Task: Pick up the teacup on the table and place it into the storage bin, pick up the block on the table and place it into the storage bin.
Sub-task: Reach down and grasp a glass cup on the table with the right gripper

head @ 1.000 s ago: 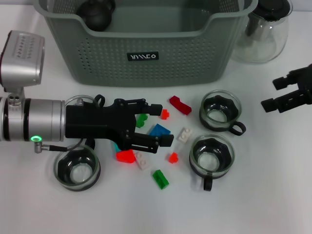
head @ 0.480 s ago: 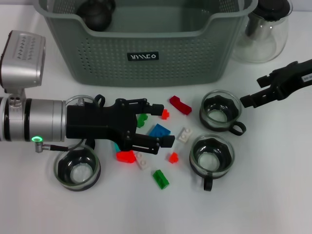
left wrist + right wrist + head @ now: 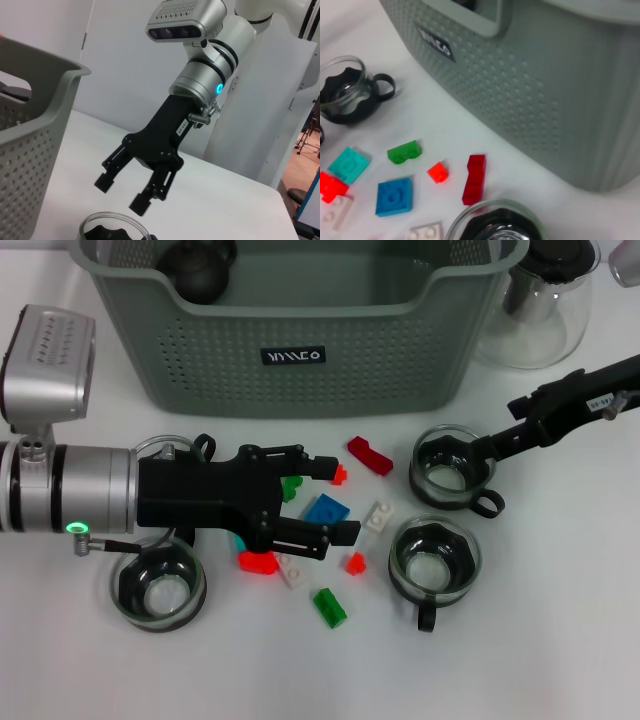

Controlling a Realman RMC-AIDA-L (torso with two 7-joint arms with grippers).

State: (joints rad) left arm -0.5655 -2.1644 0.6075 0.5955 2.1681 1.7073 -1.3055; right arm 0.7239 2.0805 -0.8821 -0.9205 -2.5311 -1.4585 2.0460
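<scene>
The grey-green storage bin [image 3: 400,360] [image 3: 545,85] [image 3: 30,135] stands at the back of the table. Three glass teacups show in the head view: one [image 3: 452,468] at right, one [image 3: 435,558] in front of it, one [image 3: 158,585] at left. Small blocks lie scattered between them. My left gripper [image 3: 330,498] hovers open over them, its fingers either side of a blue block [image 3: 326,508] [image 3: 394,196]. My right gripper [image 3: 498,430] [image 3: 122,194] is open, reaching in from the right, just above the right teacup's [image 3: 112,227] [image 3: 495,222] rim.
A clear glass carafe [image 3: 545,300] stands right of the bin. A dark round object [image 3: 195,270] lies inside the bin's left corner. Another glass cup [image 3: 347,95] sits partly under my left arm. Loose blocks include dark red [image 3: 370,455], green [image 3: 329,607] and white [image 3: 377,516].
My right gripper has swung left from the table's right edge to the right teacup. My left gripper has barely moved.
</scene>
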